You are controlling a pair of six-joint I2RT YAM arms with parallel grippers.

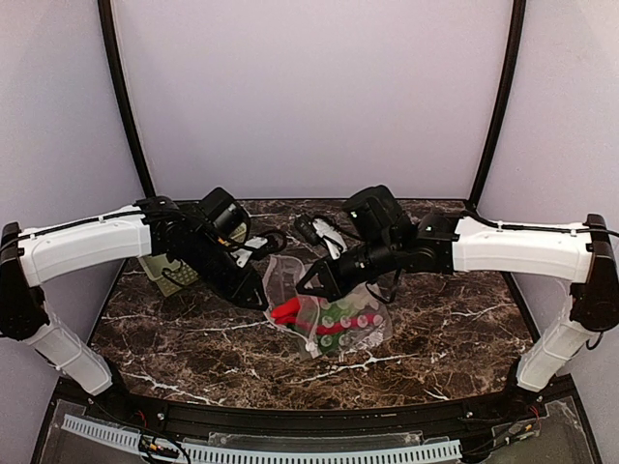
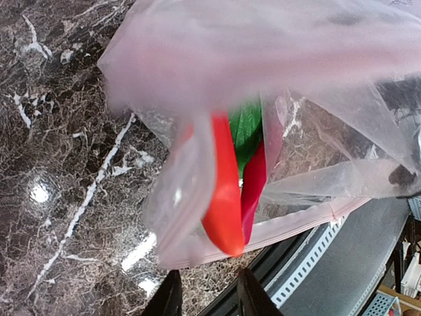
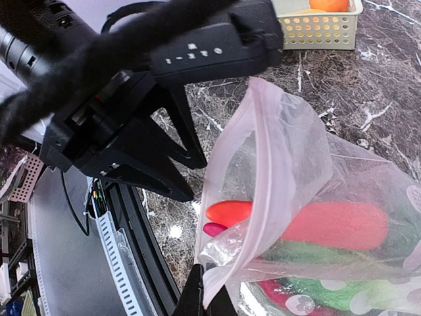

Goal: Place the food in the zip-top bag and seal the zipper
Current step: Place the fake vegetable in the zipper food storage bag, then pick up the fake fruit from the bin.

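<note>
Both arms reach inward, low over the table (image 1: 464, 319). The right gripper (image 3: 210, 299) is pinched on the mouth rim of the zip-top bag (image 3: 296, 151), which spreads ahead of it. The left gripper (image 2: 207, 296) stands spread, with the bagged red chili (image 2: 223, 197) just beyond its fingertips.

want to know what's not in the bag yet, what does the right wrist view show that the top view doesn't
Only right wrist: the orange round fruit, lying in the basket, and a close look at the right gripper pinching the mouth edge of the zip-top bag. Only top: the white left arm and right arm at full length. Both: the bag, the red chili inside it, part of the basket, and the open left gripper beside the bag's mouth.
</note>
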